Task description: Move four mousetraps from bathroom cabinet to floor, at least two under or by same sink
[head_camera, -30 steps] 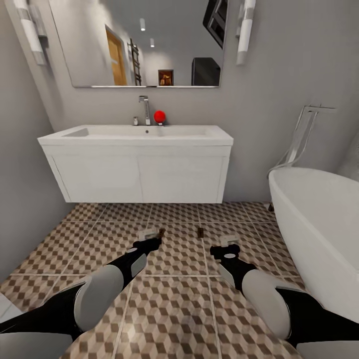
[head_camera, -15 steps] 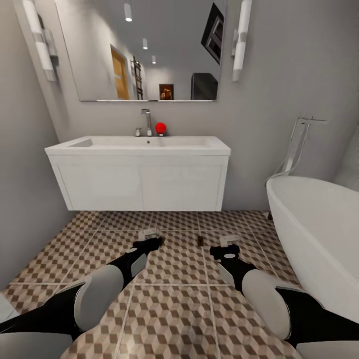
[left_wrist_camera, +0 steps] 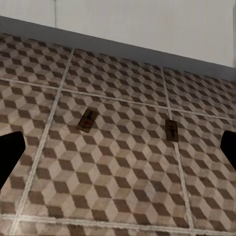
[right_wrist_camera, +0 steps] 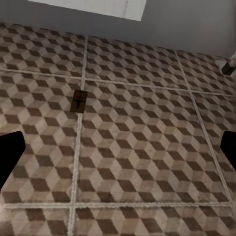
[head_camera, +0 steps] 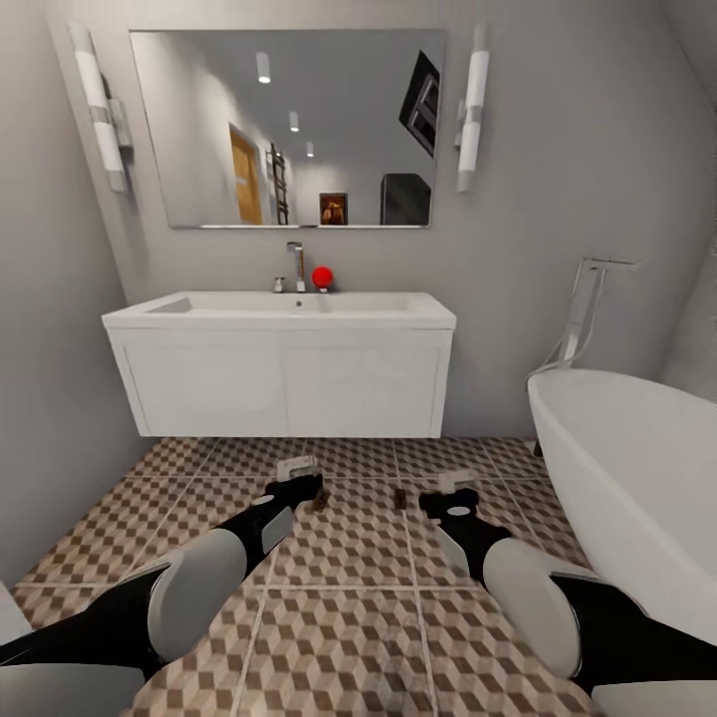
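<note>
A: Where are the mousetraps right now?

B: Two lie flat on the bathroom floor [head_camera: 349,558] in front of the sink [head_camera: 284,309]. In the left wrist view one mousetrap [left_wrist_camera: 87,119] sits skewed across a tile and the other mousetrap [left_wrist_camera: 171,130] lies straighter, well apart from it. The right wrist view also catches a trap [right_wrist_camera: 78,101] by a grout line. In the head view they are small dark shapes, one [head_camera: 320,500] just beyond the left tool [head_camera: 299,482] and one [head_camera: 400,495] between the two arms.

A: And the tools?

B: Both are spread wide and empty. The left wrist view has its dark fingertips [left_wrist_camera: 10,152] at the far edges of the frame with bare tile between them; the right tool [head_camera: 453,493] looks the same in its own view.

A: What could go wrong from here?

B: I'd judge three risks. Both traps lie in front of the vanity rather than under it, so they may not count as directly next to the sink. They sit close ahead of the arms, so a careless base move or a low arm swing could knock them away. And only two are visible, so the remaining ones still need fetching from the cabinet.

A: Any writing or labels?

B: None readable. The traps carry a tiny red mark, too small to make out. A red ball [head_camera: 322,277] sits by the faucet [head_camera: 296,265], unmarked; the bathtub [head_camera: 627,468] is plain white.
</note>
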Robot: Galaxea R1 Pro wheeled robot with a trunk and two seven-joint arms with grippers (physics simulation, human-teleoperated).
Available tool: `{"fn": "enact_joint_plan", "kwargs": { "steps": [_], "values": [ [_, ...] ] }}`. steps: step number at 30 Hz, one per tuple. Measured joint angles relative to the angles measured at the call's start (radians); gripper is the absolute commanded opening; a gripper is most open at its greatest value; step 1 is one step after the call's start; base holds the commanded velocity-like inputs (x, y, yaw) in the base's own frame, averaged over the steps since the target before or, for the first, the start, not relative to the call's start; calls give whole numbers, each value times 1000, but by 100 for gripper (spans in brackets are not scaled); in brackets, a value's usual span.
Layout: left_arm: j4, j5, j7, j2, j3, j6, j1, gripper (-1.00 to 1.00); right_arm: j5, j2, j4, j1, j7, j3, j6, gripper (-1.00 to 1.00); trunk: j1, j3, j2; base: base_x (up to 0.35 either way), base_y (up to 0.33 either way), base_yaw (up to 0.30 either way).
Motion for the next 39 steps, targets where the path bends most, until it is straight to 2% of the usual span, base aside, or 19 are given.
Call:
{"fn": "enact_joint_plan", "kwargs": {
  "steps": [26, 39],
  "values": [
    [1, 1, 2, 4, 0, 1, 0, 100, -1, -2, 1, 0, -5, -1, 0, 100, -12, 101, 6, 0, 0, 0],
    [22, 3, 1, 18, 0, 2, 3, 100, -1, -5, 16, 1, -5, 0, 0, 100, -61, 141, 97, 0, 0, 0]
  ]
}}
